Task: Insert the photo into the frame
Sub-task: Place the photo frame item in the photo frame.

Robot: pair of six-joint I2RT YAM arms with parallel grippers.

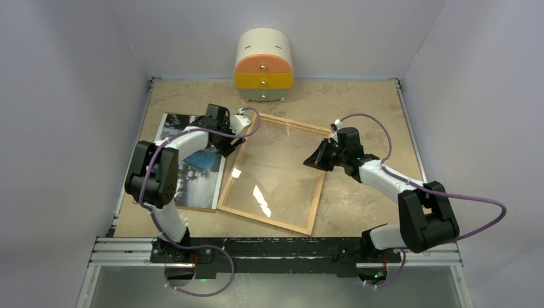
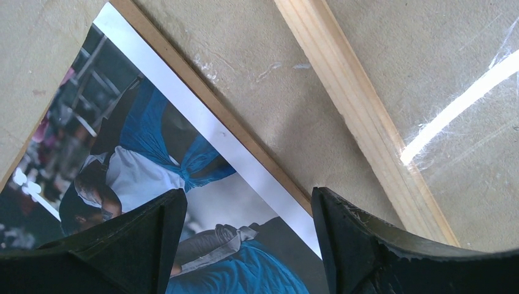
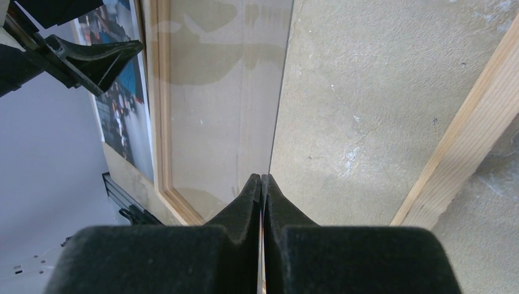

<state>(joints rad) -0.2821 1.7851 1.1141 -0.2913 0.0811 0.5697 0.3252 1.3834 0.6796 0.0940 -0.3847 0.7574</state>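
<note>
The photo lies face up on a brown backing board at the left; it also shows in the left wrist view. The light wood frame lies flat mid-table, its border visible in the left wrist view. My left gripper is open and empty, just above the photo's right edge. My right gripper is shut on the right edge of the clear pane, which is tilted up over the frame; its fingertips pinch the pane's thin edge.
A round cream, orange and yellow drawer cabinet stands at the back centre. The backing board's edge juts out beside the photo. Grey walls close in the sides and back. The rail runs along the near edge.
</note>
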